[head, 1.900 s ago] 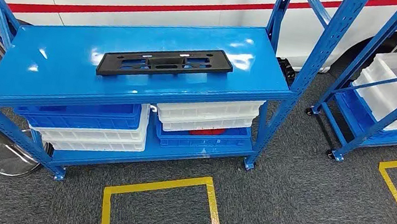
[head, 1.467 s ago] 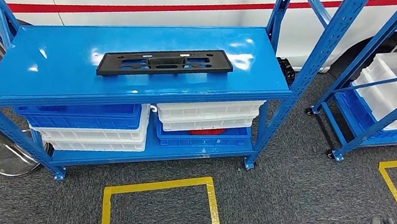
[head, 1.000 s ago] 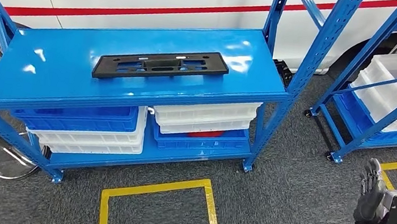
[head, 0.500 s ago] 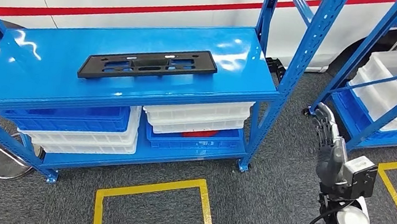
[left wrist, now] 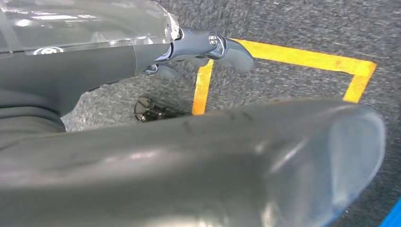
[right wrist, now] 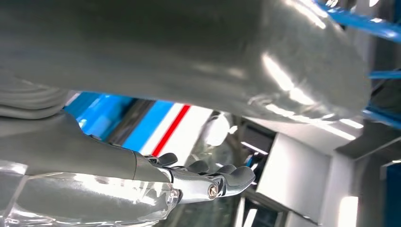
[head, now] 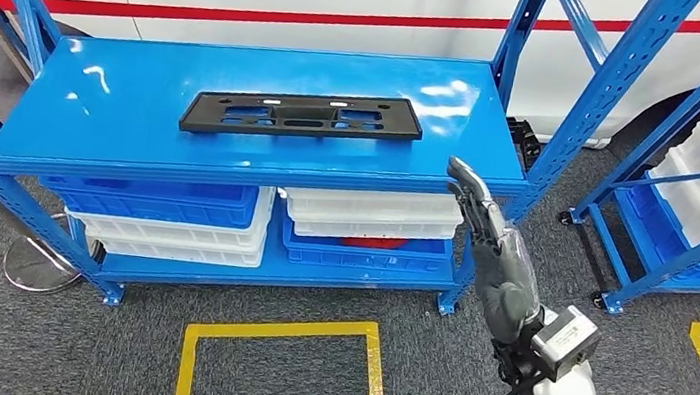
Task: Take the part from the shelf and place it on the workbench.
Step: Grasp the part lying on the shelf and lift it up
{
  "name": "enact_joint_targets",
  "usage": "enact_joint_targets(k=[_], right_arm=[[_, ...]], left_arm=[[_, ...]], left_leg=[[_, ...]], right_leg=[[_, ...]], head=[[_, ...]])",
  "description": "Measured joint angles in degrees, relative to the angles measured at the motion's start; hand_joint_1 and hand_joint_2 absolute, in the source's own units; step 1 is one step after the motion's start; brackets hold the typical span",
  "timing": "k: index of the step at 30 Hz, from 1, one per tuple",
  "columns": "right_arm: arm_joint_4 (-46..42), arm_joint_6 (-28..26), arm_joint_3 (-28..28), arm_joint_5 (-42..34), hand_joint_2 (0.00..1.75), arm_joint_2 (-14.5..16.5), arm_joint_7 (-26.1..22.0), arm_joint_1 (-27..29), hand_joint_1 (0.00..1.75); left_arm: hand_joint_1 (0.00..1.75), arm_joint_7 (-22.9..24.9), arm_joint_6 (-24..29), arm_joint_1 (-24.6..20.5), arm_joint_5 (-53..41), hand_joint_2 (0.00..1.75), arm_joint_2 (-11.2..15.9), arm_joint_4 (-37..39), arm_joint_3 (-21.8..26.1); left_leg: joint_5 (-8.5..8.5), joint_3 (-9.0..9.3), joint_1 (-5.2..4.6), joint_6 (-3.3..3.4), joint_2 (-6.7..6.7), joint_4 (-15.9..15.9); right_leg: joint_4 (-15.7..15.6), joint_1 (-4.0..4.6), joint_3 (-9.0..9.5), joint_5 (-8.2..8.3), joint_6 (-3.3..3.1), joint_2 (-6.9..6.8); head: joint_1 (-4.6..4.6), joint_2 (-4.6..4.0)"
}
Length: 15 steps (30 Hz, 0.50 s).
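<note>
Head view, black part (head: 302, 116) lying flat on the blue shelf (head: 124, 119) top, right robot hand (head: 494, 261) at its 5 o'clock, raised before the shelf edge, fingers extended, holding nothing, left wrist view, left robot hand (left wrist: 208, 47) empty over grey carpet (left wrist: 302, 28) with yellow tape (left wrist: 302, 59), right wrist view, fingers (right wrist: 227, 177) spread and empty

Right arm raised, forearm angled up and forward; right hand (head: 498, 256) empty, fingers extended and slightly apart. Left hand (left wrist: 208, 47) hangs low, fingers loosely extended, holding nothing.
</note>
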Motion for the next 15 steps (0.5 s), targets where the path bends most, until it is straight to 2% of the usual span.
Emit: enact_joint_targets(k=[1, 3, 5, 7, 9, 10, 11, 12, 14, 15], right_arm=[[-0.51, -0.19, 0.48, -0.07, 0.00, -0.11, -0.08, 0.11, 0.00], [-1.25, -0.40, 1.25, -0.15, 0.00, -0.21, -0.26, 0.40, 0.00], [-1.74, -0.47, 1.89, -0.17, 0.00, -0.25, -0.42, 0.53, 0.00], [-1.98, -0.48, 2.35, -0.17, 0.00, -0.25, -0.61, 0.51, 0.00], [-2.03, -0.43, 2.73, -0.17, 0.00, -0.26, -0.83, 0.52, 0.00], [-2.03, -0.41, 2.87, -0.18, 0.00, -0.26, -0.92, 0.52, 0.00], [-2.02, -0.40, 2.97, -0.20, 0.00, -0.27, -1.01, 0.52, 0.00], [-2.02, -0.43, 3.02, -0.22, 0.00, -0.27, -1.06, 0.52, 0.00], [-2.03, -0.48, 3.05, -0.27, 0.00, -0.27, -1.14, 0.51, 0.00], [-2.03, -0.50, 3.07, -0.30, 0.00, -0.27, -1.15, 0.50, 0.00]], left_arm=[[0.00, 0.26, 0.09, 0.02, 0.01, 0.00, -0.02, 0.00, 0.10], [0.00, 0.50, 0.21, 0.12, 0.11, 0.00, -0.05, 0.00, 0.37], [0.00, 0.50, 0.26, 0.21, 0.27, 0.00, -0.10, -0.01, 0.57], [0.00, 0.28, 0.23, 0.22, 0.37, 0.00, -0.16, -0.01, 0.63], [0.00, -0.15, 0.09, 0.31, 0.39, 0.00, -0.23, 0.00, 0.66], [0.00, -0.39, -0.02, 0.41, 0.37, 0.00, -0.26, 0.00, 0.67], [0.00, -0.59, -0.14, 0.51, 0.29, 0.00, -0.29, -0.01, 0.68], [0.00, -0.75, -0.24, 0.58, 0.21, 0.00, -0.31, -0.01, 0.68], [0.00, -1.00, -0.42, 0.60, 0.05, 0.00, -0.31, -0.02, 0.68], [0.00, -1.09, -0.47, 0.57, 0.03, 0.00, -0.31, -0.02, 0.68]], left_leg=[[-0.05, -0.13, -0.06, -0.28, -0.05, 0.09], [-0.02, -0.33, -0.11, -0.84, -0.09, 0.06], [-0.68, -0.54, -0.05, -1.45, 0.02, 0.62], [-3.36, -2.35, 0.14, -2.03, 0.23, 4.82], [-6.88, -5.86, 0.38, -2.49, 0.37, 12.42], [-7.68, -7.21, 0.52, -2.67, 0.42, 15.27], [-7.41, -7.71, 0.64, -2.79, 0.49, 16.26], [-6.01, -7.07, 0.77, -2.86, 0.57, 14.83], [-2.03, -3.48, 0.98, -2.84, 0.77, 7.27], [-0.74, -1.74, 0.95, -2.71, 0.82, 3.59]], right_leg=[[-1.82, 0.08, 0.69, 0.41, -0.18, 0.09], [-2.57, 0.23, 0.70, 0.32, -0.67, 0.21], [-2.99, 0.01, 0.87, 0.52, -1.31, 0.17], [-3.37, -0.19, 1.09, 0.66, -1.88, -0.03], [-3.39, -0.14, 1.08, 0.63, -2.10, -0.17], [-3.38, -0.13, 1.09, 0.61, -2.12, -0.20], [-3.37, -0.14, 1.13, 0.60, -2.10, -0.20], [-3.36, -0.16, 1.22, 0.57, -2.06, -0.20], [-3.33, -0.19, 1.52, 0.42, -1.81, -0.19], [-3.24, -0.11, 1.55, 0.33, -1.59, -0.18]], head=[[-0.02, 0.00], [-0.05, 0.00], [-0.05, -0.01], [-0.09, -0.01], [-0.10, -0.01], [-0.10, -0.01], [-0.09, -0.01], [-0.09, -0.01], [-0.09, -0.01], [-0.08, -0.01]])
